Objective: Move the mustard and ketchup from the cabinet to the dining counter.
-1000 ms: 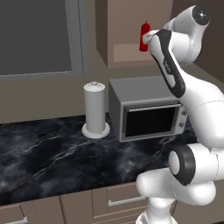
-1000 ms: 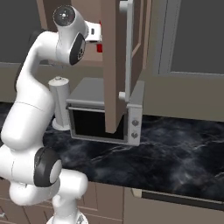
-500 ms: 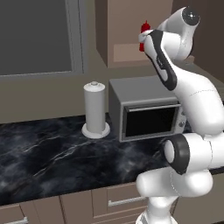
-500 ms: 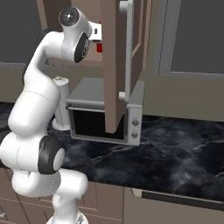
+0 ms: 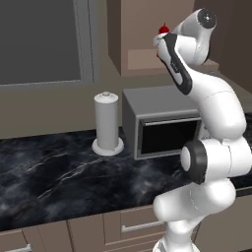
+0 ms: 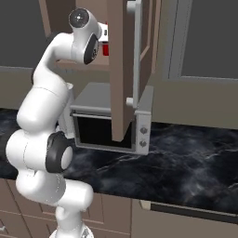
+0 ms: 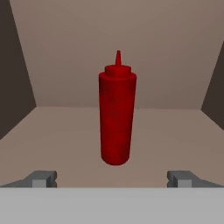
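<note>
The ketchup (image 7: 117,114) stands upright on the cabinet (image 7: 61,131) shelf, straight ahead of my gripper (image 7: 112,178), centred between its wide-apart fingertips, untouched.

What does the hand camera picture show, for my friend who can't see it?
A red ketchup bottle stands upright on the pale brown shelf of the cabinet, right in the middle. The gripper is open in front of it, not touching it.

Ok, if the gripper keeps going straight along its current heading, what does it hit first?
The ketchup. It stands upright on the cabinet shelf, centred between the open gripper fingertips, nothing visible in between. The remaining gap is hard to judge.
</note>
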